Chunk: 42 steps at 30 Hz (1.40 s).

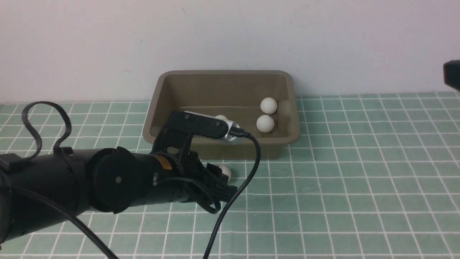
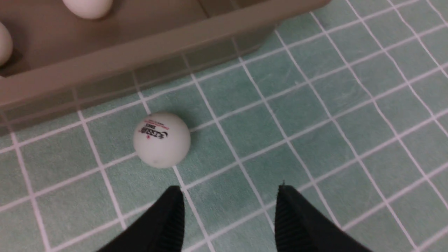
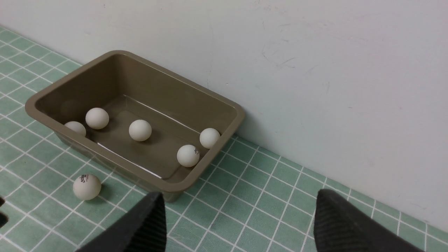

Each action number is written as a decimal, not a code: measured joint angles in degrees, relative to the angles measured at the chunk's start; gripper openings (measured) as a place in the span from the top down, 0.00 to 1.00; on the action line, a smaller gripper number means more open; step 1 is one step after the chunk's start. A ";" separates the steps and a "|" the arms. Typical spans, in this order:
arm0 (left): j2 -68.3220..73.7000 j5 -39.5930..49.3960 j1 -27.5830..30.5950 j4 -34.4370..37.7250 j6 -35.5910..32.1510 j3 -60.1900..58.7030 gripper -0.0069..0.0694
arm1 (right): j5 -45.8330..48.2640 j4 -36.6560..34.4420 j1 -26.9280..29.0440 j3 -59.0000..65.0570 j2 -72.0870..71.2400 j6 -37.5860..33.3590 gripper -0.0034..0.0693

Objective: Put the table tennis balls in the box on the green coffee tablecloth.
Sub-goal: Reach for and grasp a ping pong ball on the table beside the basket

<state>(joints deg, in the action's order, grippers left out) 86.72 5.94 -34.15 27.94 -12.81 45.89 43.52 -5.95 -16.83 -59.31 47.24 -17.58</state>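
The olive-brown box (image 1: 158, 104) stands on the mint-green checked cloth (image 1: 341, 180) against the wall. Several white balls (image 3: 140, 130) lie inside it, seen in the right wrist view; the front view shows three of them (image 1: 268, 105). One white ball with a black logo (image 2: 161, 139) lies on the cloth just in front of the box; it also shows in the front view (image 1: 224, 171) and the right wrist view (image 3: 86, 187). My left gripper (image 2: 229, 190) is open and empty, just short of this ball, which sits off to one side of the gap. My right gripper (image 3: 239, 197) is open and empty, well off to the right of the box.
A white wall (image 1: 323, 43) runs right behind the box. My left arm (image 1: 90, 183) and its cable (image 1: 233, 194) cover the box's front left part. A dark part of the right arm (image 1: 452, 75) shows at the right edge.
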 joint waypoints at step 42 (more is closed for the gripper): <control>22.96 -18.21 -0.17 0.75 6.04 5.70 0.28 | 0.00 0.00 0.00 0.00 0.00 0.00 0.25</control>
<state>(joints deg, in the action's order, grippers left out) 109.68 -12.27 -34.32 28.69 -6.76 51.59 43.52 -5.95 -16.83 -59.31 47.24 -17.58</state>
